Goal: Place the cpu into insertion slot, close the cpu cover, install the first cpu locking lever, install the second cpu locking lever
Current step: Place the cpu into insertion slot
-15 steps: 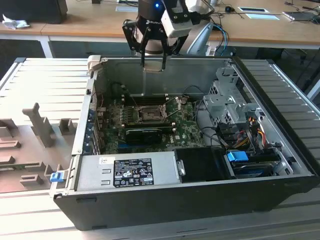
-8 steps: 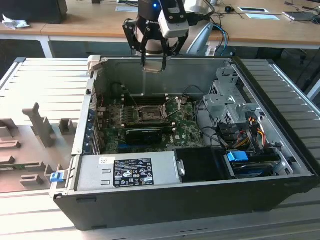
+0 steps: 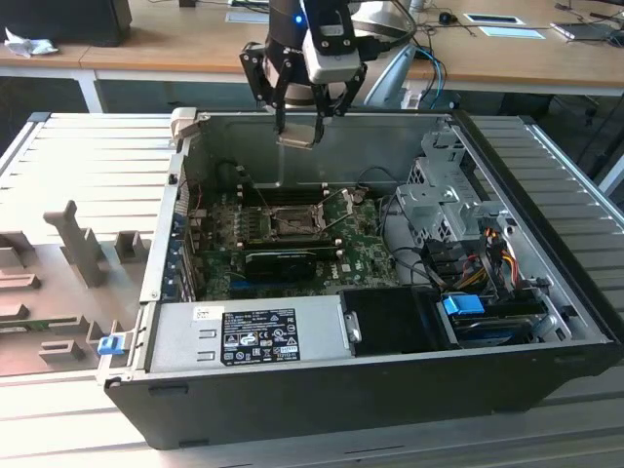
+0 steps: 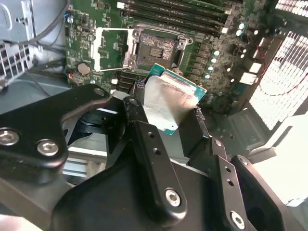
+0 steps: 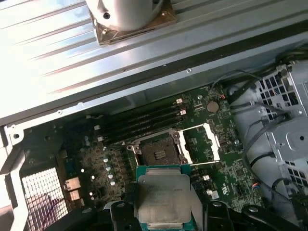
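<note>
My gripper [image 4: 168, 114] is pinching the cpu [image 4: 169, 98] by two opposite edges, one finger [image 4: 144, 139] per side. The chip's dull metal top faces up twd the wrist, w/ a green border showing round it. It sits square btw the pads and the grip looks firm to me.

The relation that matters is that the insertion slot [image 5: 158, 150] is well apart from the cpu, lower down on the motherboard [image 3: 363, 234]. In the first wrist view it lies straight beyond the chip's far edge. The chip's square, so there's no long axis. Its sides run approx parallel w/ the slot's sides there, so orientation looks near right, as a judgement only. I can't make out notches or a corner mark.

The slot is bare, a dark contact field w/ nothing seated in it. The cpu cover [image 4: 98, 48] is swung open and hangs off one side of the slot, so the opening is unblocked. I can't tell how far back it's tipped. Step 1 isn't done yet.

For room, the long memory slots [image 4: 183, 14] run just beside the slot, on a side adjoining the cover's. In the exterior view I hang just inside the far wall of the PC case [image 3: 341, 400], w/ the slot down inside it, roughly below me. The drive cage [image 3: 439, 195] and its cables are on the exterior view's right, well apart. The ribbed metal table [image 3: 58, 156] carries the case.
</note>
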{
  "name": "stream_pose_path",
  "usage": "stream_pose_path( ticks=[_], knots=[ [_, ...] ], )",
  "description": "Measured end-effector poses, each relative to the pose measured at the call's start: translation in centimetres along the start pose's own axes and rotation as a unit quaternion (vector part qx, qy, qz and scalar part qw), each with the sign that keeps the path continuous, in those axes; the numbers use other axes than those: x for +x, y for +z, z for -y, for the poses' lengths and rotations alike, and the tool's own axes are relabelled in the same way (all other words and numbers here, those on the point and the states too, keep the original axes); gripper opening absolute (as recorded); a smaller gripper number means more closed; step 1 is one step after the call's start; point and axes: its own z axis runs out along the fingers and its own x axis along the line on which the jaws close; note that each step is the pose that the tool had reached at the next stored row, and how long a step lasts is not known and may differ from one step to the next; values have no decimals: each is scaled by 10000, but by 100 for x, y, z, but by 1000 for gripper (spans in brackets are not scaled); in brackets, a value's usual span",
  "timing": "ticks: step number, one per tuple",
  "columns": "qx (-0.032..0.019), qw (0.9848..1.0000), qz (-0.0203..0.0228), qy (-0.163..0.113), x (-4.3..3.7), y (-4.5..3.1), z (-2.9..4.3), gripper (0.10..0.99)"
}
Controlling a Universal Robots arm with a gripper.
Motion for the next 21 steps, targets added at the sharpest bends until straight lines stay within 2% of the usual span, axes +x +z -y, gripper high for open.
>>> stream_pose_path(
  ticks=[3,6,10,13,15,16,17,18,19,21],
  knots=[
    [-1,9995,29,308,0,13,1,529],
    [-2,9980,60,628,-1,27,3,529],
    [-5,9951,93,987,-1,41,4,529],
    [-13,9905,126,1372,-1,51,5,529],
    [-21,9862,150,1646,-1,59,5,529],
    [-24,9833,164,1812,-1,66,6,529],
    [-26,9812,173,1920,-1,71,7,529],
    [-28,9797,180,1996,-1,74,7,529],
    [-31,9773,189,2110,-2,79,7,529],
    [-34,9741,202,2252,-2,87,8,529]
  ],
)
